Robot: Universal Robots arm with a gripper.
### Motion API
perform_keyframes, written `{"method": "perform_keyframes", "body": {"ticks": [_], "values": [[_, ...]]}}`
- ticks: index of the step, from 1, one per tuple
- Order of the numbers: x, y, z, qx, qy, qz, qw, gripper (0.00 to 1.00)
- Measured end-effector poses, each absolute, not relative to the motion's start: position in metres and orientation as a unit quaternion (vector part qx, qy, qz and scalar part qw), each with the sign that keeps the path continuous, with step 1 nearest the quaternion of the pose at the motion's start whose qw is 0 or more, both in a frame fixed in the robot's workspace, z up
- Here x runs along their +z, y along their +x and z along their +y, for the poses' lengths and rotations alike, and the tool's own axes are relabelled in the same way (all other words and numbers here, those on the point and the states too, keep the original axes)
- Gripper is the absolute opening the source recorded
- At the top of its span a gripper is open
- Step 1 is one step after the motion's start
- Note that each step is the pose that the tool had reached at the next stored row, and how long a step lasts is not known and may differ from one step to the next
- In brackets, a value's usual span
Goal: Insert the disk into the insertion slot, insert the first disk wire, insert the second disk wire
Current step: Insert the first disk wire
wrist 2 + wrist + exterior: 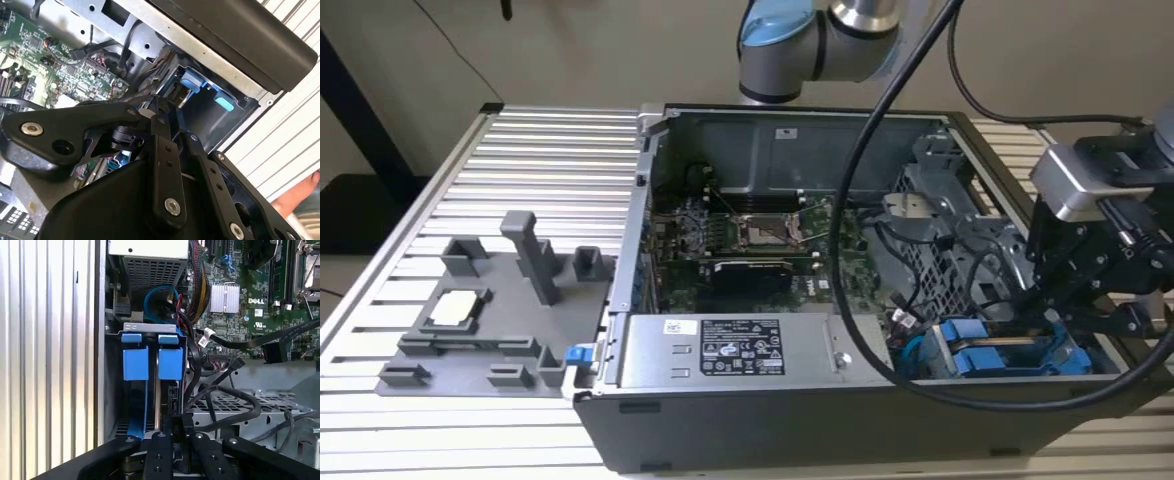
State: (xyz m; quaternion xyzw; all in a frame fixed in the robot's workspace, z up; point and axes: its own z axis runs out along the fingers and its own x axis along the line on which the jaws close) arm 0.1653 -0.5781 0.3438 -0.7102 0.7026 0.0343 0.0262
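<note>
Since the disk (136, 364) sits upright inside the insertion slot (114, 400), in the corner of the open computer case (854, 415) beside the power-supply box (740, 350), the remaining hazards seem to lie in the wiring rather than the drive. The tool (175, 434) hovers just above the bay, and it is nearly closed and most likely gripping something. Loose black cables (250, 344) trail between the circuit board (761, 230) and the cage; any downward push could probably snag one, drag it sideways or pinch it against the sheet-metal edge. A plug pressed in at a slight tilt might bend its contacts, since the gap beside the drive looks tight. A person's hand (300, 197) rests near the edge of the tabletop (547, 140) close to the case, and a swing of the arm could reach it. The carrier's tabs are smooth, bright blue plastic with squared faces; the cage is dull grey metal, partly a perforated panel (280, 401); the tabletop is ribbed aluminium in long parallel slats; a finned silver heatsink (224, 297) stands on the green board.
</note>
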Motion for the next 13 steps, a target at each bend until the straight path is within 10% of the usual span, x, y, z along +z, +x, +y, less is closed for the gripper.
{"method": "perform_keyframes", "body": {"ticks": [13], "values": [[0.3419, 0.1713, -0.5763, 0.034, -0.705, 0.708, 0.027, 0.19]]}}
